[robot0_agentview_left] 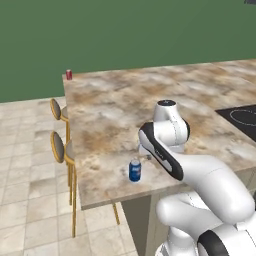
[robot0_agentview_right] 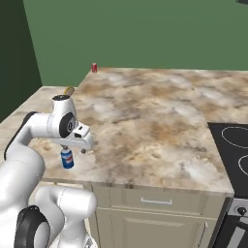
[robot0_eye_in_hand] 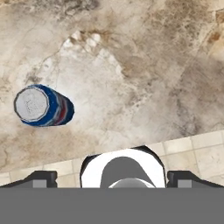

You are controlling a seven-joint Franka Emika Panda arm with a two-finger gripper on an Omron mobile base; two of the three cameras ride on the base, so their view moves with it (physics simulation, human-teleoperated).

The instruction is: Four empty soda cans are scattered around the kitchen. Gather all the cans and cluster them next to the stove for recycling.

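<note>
Marble counter, my hand spread empty beside blue can near edge; sloppy approach could knock it off.

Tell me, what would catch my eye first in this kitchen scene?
Probably the big white robot arm bending over the mottled brown stone counter, its open gripper hanging just above it. Right beside the gripper, near the counter's front edge, stands a small blue soda can with a silver top. Far off at the counter's back corner sits a tiny red can, and a black glass stove lies at the right.
</note>
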